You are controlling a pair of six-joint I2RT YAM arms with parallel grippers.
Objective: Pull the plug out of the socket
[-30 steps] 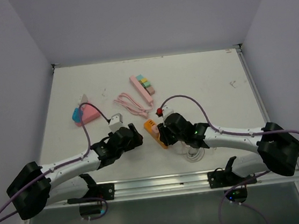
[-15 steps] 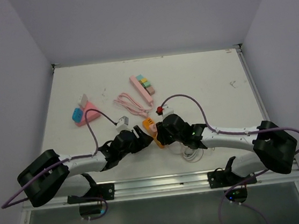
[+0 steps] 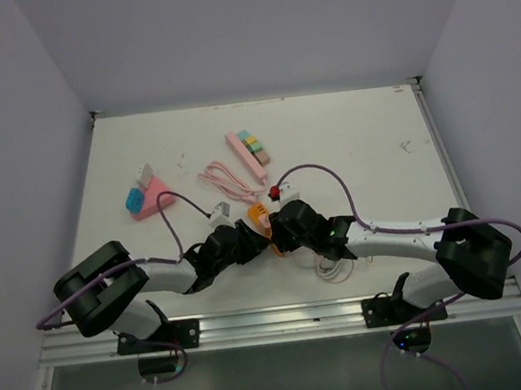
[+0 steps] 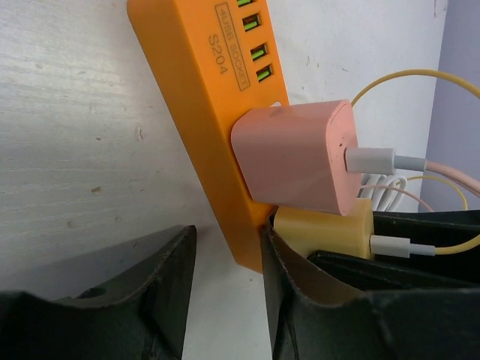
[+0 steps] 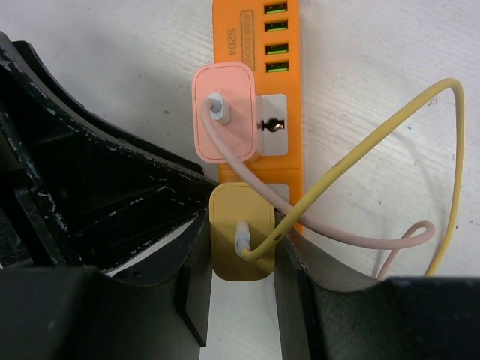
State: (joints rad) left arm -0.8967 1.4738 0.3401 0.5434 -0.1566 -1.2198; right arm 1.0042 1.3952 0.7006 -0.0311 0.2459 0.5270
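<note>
An orange power strip lies on the white table between my two grippers. A pink plug and a yellow plug sit in its sockets, each with a cable. My right gripper is shut on the yellow plug, one finger on each side. My left gripper is open and beside the strip's near end. Its right finger touches the strip, and bare table shows beside its left finger. The pink plug and yellow plug also show in the left wrist view.
A pink strip with coloured blocks, a coiled pink cable and a pink wedge with blue and white plugs lie farther back. A white cable coil lies under the right arm. A yellow cable loops to the right.
My left arm has swung right and its gripper has come up to the end of the orange strip. The right gripper has stayed on the yellow plug, shifting slightly left.
</note>
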